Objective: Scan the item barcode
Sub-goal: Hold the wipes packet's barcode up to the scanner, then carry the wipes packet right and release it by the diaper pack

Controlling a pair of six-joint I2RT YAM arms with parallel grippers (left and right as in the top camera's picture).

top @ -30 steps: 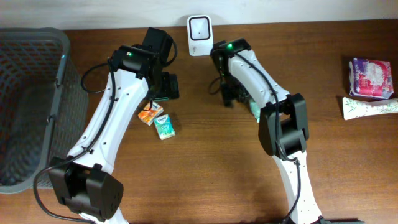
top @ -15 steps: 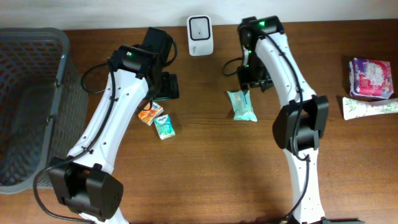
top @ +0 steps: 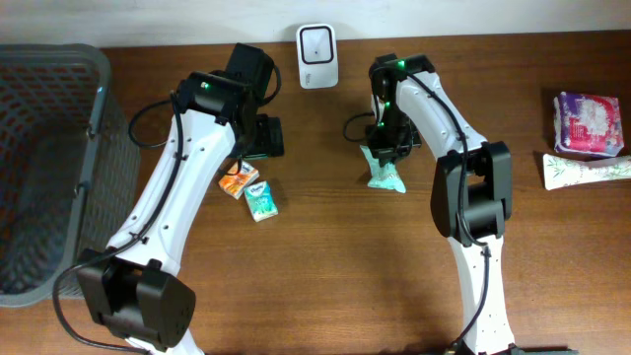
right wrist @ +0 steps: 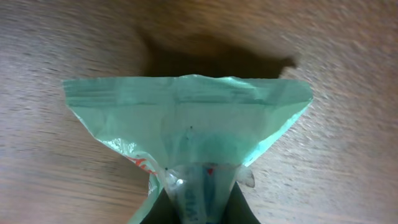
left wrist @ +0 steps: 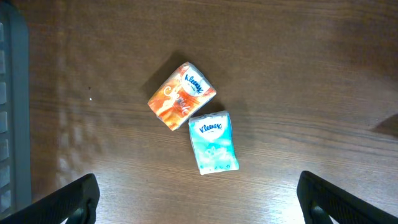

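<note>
On worktop (top: pixel 325 276), just below scanner (top: pixel 316 43): teal packet (right wrist: pixel 186 118), lying on wood, pinched at one end by R tool (right wrist: pixel 199 205). L tool (left wrist: pixel 198 186) spread wide over Kleenex packs (left wrist: pixel 213 142) (touching neither). Grasp prob. done; lift + barcode pass to do.

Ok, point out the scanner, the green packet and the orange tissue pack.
scanner (top: pixel 315 44), overhead view, middle of its front.
green packet (right wrist: pixel 186 118), right wrist view, centre of the wrapper.
orange tissue pack (left wrist: pixel 182 96), left wrist view, middle of its top.
</note>
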